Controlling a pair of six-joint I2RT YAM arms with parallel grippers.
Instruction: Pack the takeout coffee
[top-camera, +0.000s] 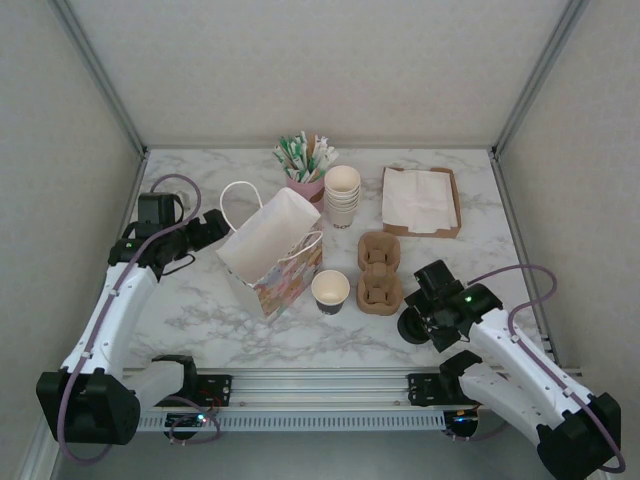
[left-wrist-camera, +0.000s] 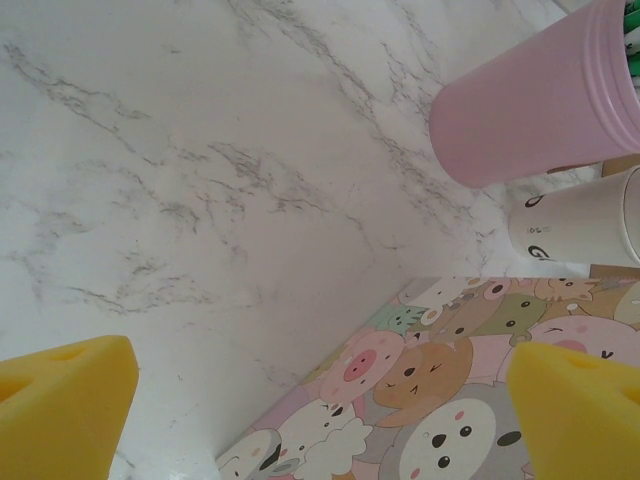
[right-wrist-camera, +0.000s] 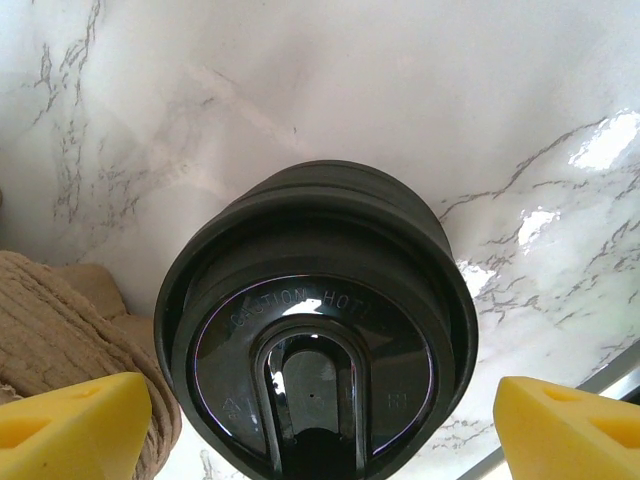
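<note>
A stack of black plastic lids (right-wrist-camera: 315, 350) lies on the marble table, stamped "CAUTION HOT". My right gripper (right-wrist-camera: 320, 430) hovers over the lids, open, its yellow fingertips (right-wrist-camera: 70, 425) standing clear on either side of them. From above, the lids (top-camera: 410, 328) sit just under the right gripper (top-camera: 420, 312). A lone paper cup without a lid (top-camera: 330, 290) stands upright beside the cartoon-printed paper bag (top-camera: 272, 255). A lidded takeout coffee is out of view. My left gripper (top-camera: 208, 232) is open next to the bag's (left-wrist-camera: 450, 380) left side, holding nothing.
A brown pulp cup carrier (top-camera: 380, 272) lies between the cup and the right gripper. Behind stand a stack of cream cups (top-camera: 342, 195), a pink cup of straws (top-camera: 305, 165) and a cardboard tray of napkins (top-camera: 420, 200). Walls enclose the table.
</note>
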